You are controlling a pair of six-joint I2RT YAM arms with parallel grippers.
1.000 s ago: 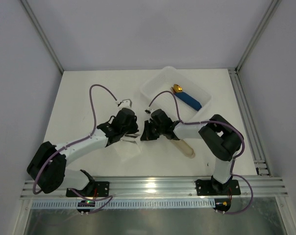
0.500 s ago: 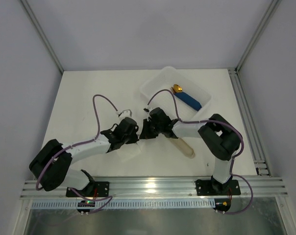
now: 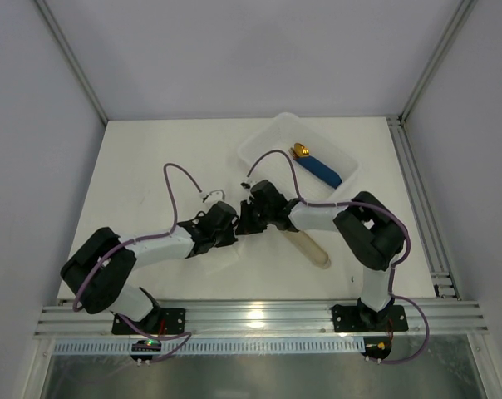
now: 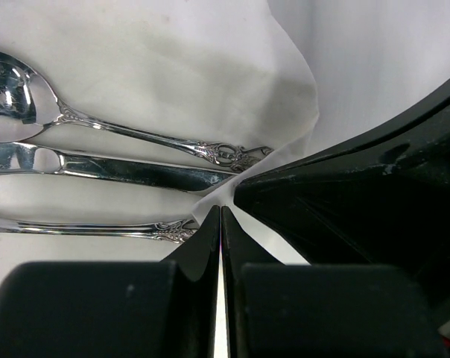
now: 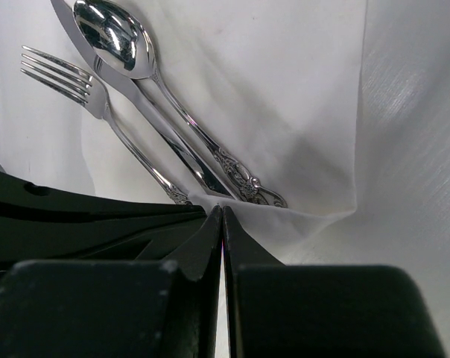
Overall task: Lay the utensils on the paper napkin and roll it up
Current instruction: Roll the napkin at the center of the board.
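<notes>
Lying side by side on the paper napkin [image 5: 299,97], near the middle of the table [image 3: 135,166]: the utensils [image 5: 159,123], spoon, knife and fork, long axes parallel, ornate handle ends next to both claws' tips, bowl, blade and tines pointing away. Pinched shut on the napkin's lifted edge by those handles: left gripper [image 4: 221,212] and right gripper [image 5: 222,212], tip to tip. Farther right, in the white tray [image 3: 255,151]: a blue-handled, gold-tipped piece [image 3: 322,172]. Between tray and near edge: a beige sleeve [image 3: 313,248], flat on the table.

A lab test cell — white table [image 3: 135,158], plain grey walls [image 3: 234,50], aluminium rail [image 3: 268,314].
</notes>
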